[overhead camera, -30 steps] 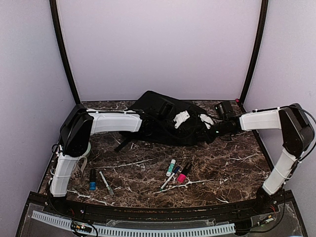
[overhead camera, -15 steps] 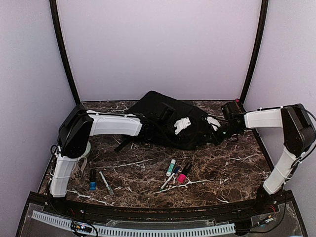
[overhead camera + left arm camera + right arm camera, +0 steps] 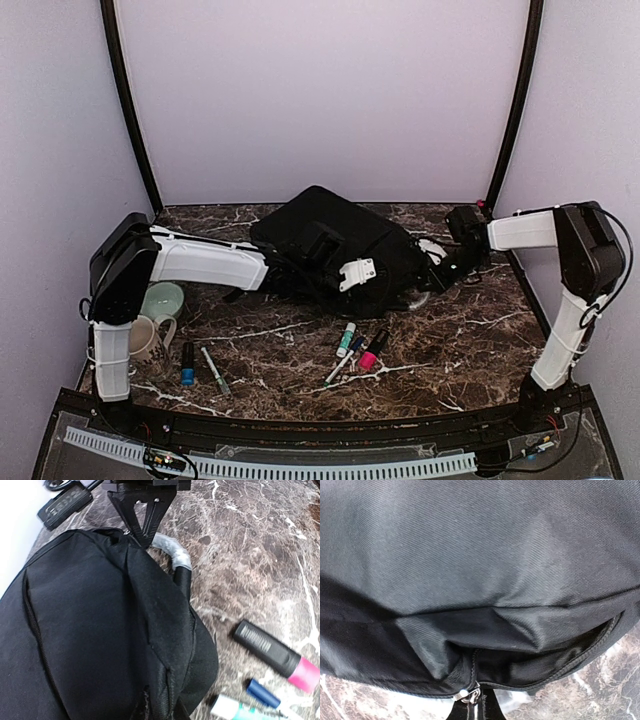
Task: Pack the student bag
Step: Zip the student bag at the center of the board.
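Note:
The black student bag (image 3: 325,240) lies at the back middle of the marble table. My left gripper (image 3: 357,274) is at its near right edge; in the left wrist view the bag (image 3: 90,630) fills the left side and a fold of its fabric is pinched at my gripper (image 3: 161,709). My right gripper (image 3: 434,262) is at the bag's right end. In the right wrist view it (image 3: 475,709) is shut on the metal zipper pull (image 3: 470,695), with the zipper gaping open to the right on the bag (image 3: 480,555). It also shows in the left wrist view (image 3: 142,532).
Markers lie in front of the bag: a green-and-white one (image 3: 346,338), a pink-capped black one (image 3: 370,355), a pen (image 3: 338,371). At the left are a blue-capped tube (image 3: 187,366), a pen (image 3: 214,370), a mug (image 3: 148,340) and a green bowl (image 3: 162,300).
My left arm swung nearer and lower, drawing the bag's edge forward. My right gripper moved right with the zipper. The mug and bowl came into view.

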You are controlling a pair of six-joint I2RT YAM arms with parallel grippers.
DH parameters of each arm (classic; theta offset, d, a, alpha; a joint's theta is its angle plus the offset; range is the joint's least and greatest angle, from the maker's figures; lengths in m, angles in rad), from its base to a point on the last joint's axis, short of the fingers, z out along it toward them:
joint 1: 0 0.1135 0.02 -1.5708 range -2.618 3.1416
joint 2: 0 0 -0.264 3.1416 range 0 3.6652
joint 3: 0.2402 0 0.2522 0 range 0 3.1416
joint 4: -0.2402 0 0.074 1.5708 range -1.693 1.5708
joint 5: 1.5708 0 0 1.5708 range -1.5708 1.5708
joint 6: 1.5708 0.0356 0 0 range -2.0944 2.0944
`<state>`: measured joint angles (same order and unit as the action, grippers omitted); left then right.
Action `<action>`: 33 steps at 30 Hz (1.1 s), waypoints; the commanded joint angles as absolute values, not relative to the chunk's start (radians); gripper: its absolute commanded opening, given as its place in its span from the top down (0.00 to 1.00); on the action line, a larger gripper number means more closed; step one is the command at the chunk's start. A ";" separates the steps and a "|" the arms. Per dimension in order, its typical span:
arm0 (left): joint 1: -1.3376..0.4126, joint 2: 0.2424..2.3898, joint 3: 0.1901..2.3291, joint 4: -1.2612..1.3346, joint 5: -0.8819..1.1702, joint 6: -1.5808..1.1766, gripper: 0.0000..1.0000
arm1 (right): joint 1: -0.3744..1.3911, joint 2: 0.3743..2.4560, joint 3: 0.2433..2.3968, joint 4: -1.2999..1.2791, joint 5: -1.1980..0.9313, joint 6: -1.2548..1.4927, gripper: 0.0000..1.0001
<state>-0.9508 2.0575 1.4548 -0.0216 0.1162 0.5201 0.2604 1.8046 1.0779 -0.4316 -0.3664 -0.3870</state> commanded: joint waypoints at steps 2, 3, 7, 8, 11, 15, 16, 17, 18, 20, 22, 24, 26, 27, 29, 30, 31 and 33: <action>-0.900 1.909 1.324 -0.134 0.022 0.538 1.00 | 0.235 1.831 1.135 -0.408 -0.261 -0.391 1.00; -0.893 1.894 1.303 -0.133 0.014 0.538 1.00 | 0.234 1.835 1.140 -0.406 -0.261 -0.391 1.00; -0.874 1.855 1.249 -0.169 -0.014 0.543 0.99 | 0.235 1.861 1.180 -0.400 -0.274 -0.374 1.00; -0.874 1.849 1.240 -0.180 -0.017 0.544 0.98 | 0.236 1.866 1.188 -0.398 -0.279 -0.367 1.00; -0.874 1.834 1.222 -0.218 -0.018 0.536 0.91 | 0.240 1.868 1.201 -0.399 -0.292 -0.364 1.00; -0.877 1.794 1.220 -0.224 0.054 0.480 0.64 | 0.284 1.823 1.177 -0.408 -0.310 -0.388 1.00; -0.878 1.781 1.219 -0.202 0.087 0.463 0.60 | 0.300 1.809 1.167 -0.406 -0.315 -0.392 1.00; -0.882 1.764 1.219 -0.177 0.119 0.438 0.56 | 0.310 1.795 1.160 -0.404 -0.316 -0.392 1.00; -0.885 1.759 1.224 -0.149 0.148 0.418 0.53 | 0.319 1.785 1.159 -0.402 -0.318 -0.387 1.00; -0.896 1.767 1.255 -0.112 0.194 0.377 0.50 | 0.324 1.773 1.158 -0.402 -0.318 -0.368 1.00; -0.905 1.803 1.311 -0.097 0.225 0.341 0.48 | 0.324 1.764 1.136 -0.401 -0.324 -0.365 0.96; -0.917 1.859 1.381 -0.103 0.229 0.320 0.46 | 0.324 1.748 1.116 -0.393 -0.342 -0.389 0.82; -0.931 1.925 1.456 -0.119 0.204 0.310 0.45 | 0.323 1.727 1.099 -0.383 -0.358 -0.405 0.70; -0.936 1.963 1.518 -0.140 0.190 0.303 0.45 | 0.322 1.720 1.096 -0.381 -0.369 -0.412 0.64; -0.939 2.032 1.608 -0.185 0.184 0.281 0.44 | 0.317 1.717 1.095 -0.388 -0.404 -0.429 0.54; -0.939 2.063 1.645 -0.202 0.185 0.269 0.44 | 0.314 1.723 1.100 -0.395 -0.423 -0.437 0.50; -0.939 2.096 1.673 -0.215 0.195 0.259 0.43 | 0.314 1.735 1.109 -0.414 -0.444 -0.444 0.48; -0.939 2.128 1.708 -0.222 0.227 0.235 0.43 | 0.310 1.778 1.144 -0.470 -0.479 -0.470 0.47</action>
